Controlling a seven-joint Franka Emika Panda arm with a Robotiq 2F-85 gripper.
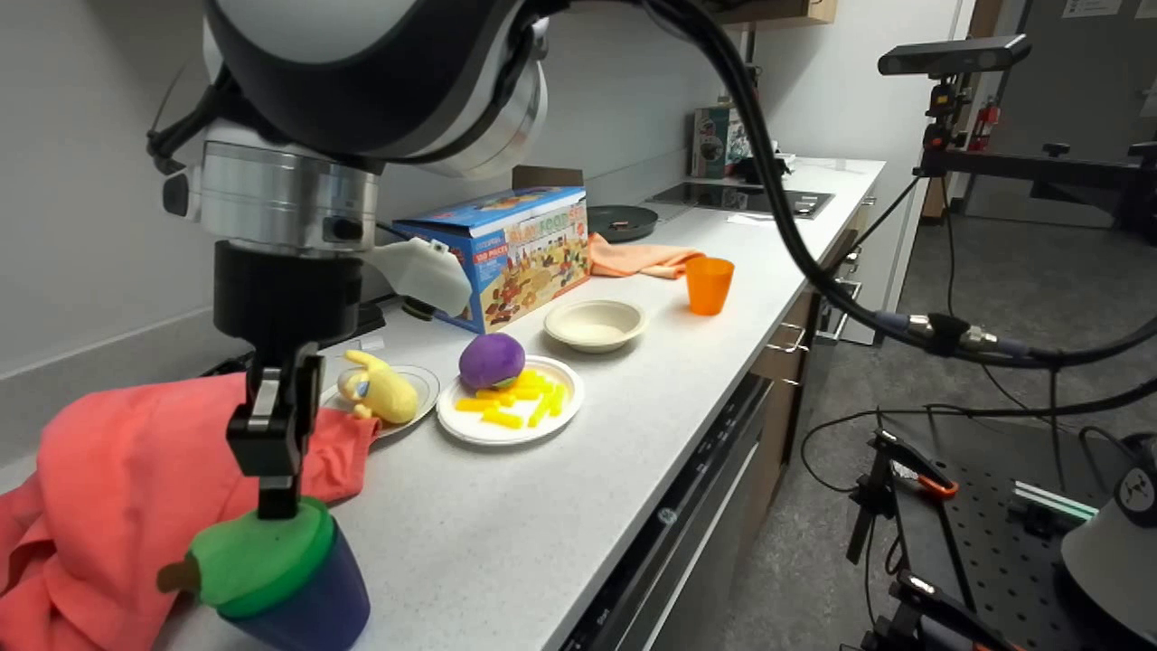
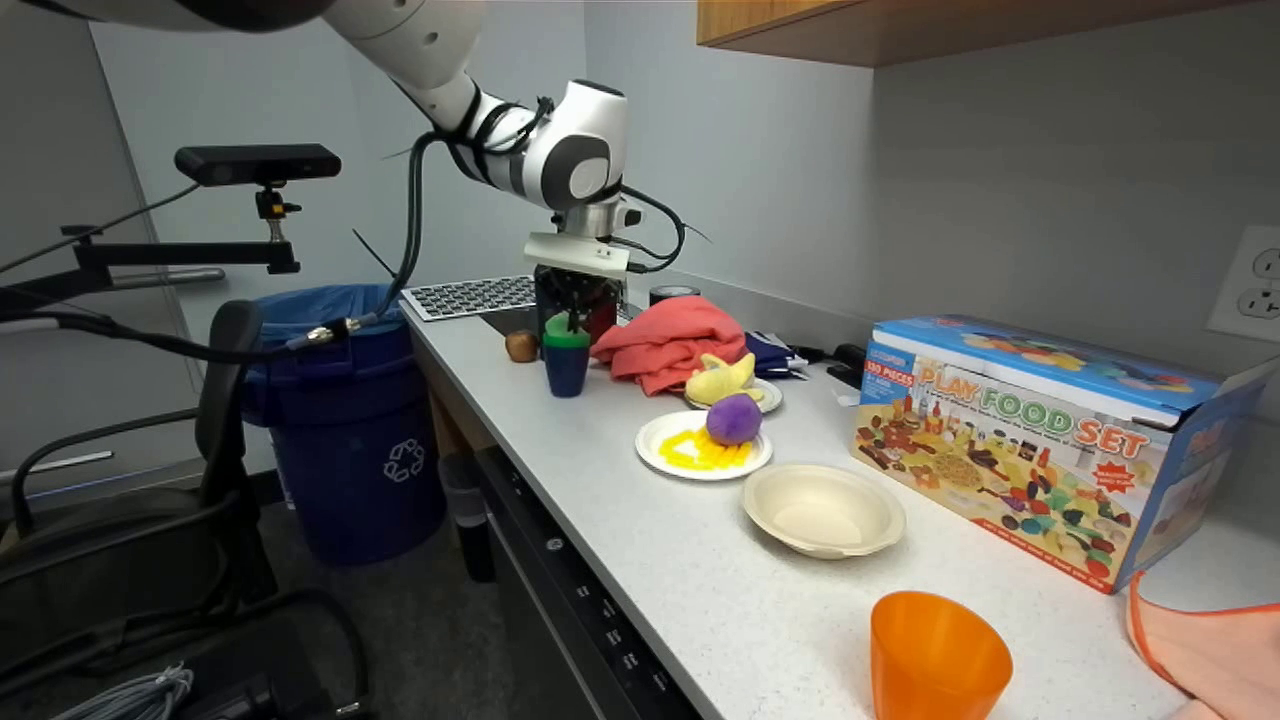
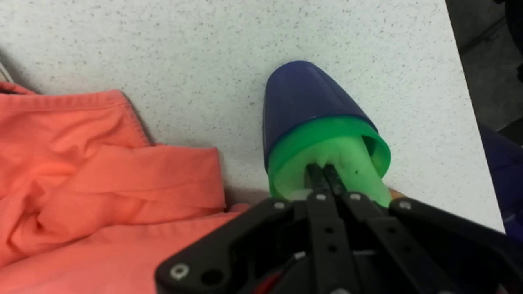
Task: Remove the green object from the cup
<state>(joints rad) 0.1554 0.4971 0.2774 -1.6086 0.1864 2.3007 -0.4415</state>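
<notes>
The cup, dark blue with a green upper part, stands upright on the counter in both exterior views (image 1: 325,601) (image 2: 567,372) and in the wrist view (image 3: 304,96). The green object (image 1: 249,553) fills most of the cup's mouth and bulges above the rim, with a brown end sticking out to one side. It also shows in the wrist view (image 3: 359,171). My gripper (image 1: 278,502) points down onto it. In the wrist view the fingertips (image 3: 321,167) are almost together, with the green surface gathered at them. The object's lower part is hidden inside the cup.
A coral cloth (image 1: 154,488) lies bunched beside the cup. A brown round item (image 2: 520,346) sits near it. Farther along are a yellow toy (image 1: 389,393), a plate (image 1: 488,438) with a purple ball-like item (image 1: 493,360), a bowl (image 1: 595,327), a box (image 1: 533,258) and an orange cup (image 1: 710,287).
</notes>
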